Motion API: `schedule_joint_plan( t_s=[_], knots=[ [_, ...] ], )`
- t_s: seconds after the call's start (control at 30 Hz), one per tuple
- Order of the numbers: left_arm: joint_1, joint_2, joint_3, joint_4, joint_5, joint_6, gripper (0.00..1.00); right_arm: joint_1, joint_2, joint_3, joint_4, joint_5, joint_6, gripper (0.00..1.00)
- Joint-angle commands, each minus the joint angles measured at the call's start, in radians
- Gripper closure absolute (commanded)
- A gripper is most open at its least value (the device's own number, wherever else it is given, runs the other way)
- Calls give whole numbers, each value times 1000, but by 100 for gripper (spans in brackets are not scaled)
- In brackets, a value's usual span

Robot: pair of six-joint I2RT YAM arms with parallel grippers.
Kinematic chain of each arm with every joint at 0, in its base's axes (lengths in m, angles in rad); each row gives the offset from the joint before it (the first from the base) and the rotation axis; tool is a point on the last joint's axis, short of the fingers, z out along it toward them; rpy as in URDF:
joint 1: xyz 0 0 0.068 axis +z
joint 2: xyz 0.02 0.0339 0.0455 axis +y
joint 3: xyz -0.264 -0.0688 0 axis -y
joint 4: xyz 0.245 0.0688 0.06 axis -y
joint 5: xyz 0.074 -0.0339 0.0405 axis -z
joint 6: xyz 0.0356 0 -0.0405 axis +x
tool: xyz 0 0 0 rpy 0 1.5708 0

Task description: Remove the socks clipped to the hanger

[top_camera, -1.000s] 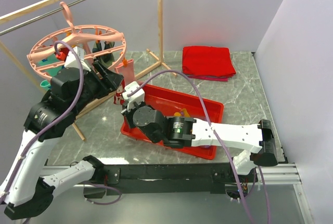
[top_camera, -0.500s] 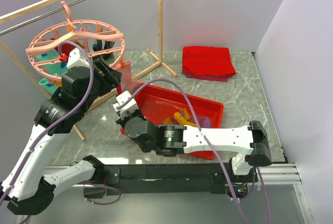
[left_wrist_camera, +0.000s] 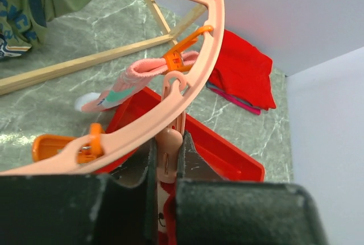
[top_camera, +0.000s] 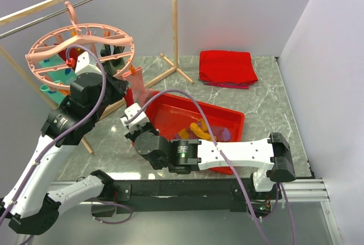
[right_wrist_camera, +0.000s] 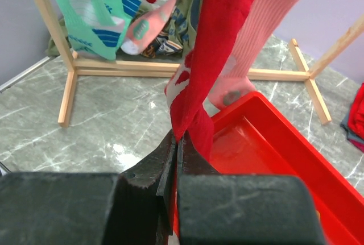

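Right wrist, red sock (right_wrist_camera: 219, 40) in tool (right_wrist_camera: 177, 142)

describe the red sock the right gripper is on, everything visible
The red sock looks like soft knit, red with small white markings low down. It hangs nearly vertical, slightly twisted, and its top leaves the right wrist view. The right gripper pinches its lower end, beside the corner of the red tray. A pink ribbed sock hangs just behind. In the left wrist view the left gripper closes on a pink clip directly above red fabric.
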Motion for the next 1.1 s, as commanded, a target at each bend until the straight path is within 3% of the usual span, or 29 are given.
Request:
schedule_joint_plan(
  t_s=[0.0, 0.3, 0.47, 0.7, 0.83, 1.07],
  knots=[
    [1, -16, -3, 45, -27, 20, 99, 6, -63, -40, 39, 42, 45, 100],
    [0, -36, -17, 53, -26, 25, 99, 5, -103, -131, -13, 62, 144, 100],
    [1, -40, -10, 48, -19, 32, 99, -32, -193, -230, -68, 57, 284, 100],
    [1, -54, -34, 94, 58, 58, 64, -133, -365, -443, -215, -4, 459, 100],
    [0, -66, -42, 122, 96, 71, 50, -207, -506, -578, -266, -38, 558, 100],
    [0, -69, 7, 143, 277, 109, 28, -354, -660, -718, -301, -129, 554, 100]
  ],
)
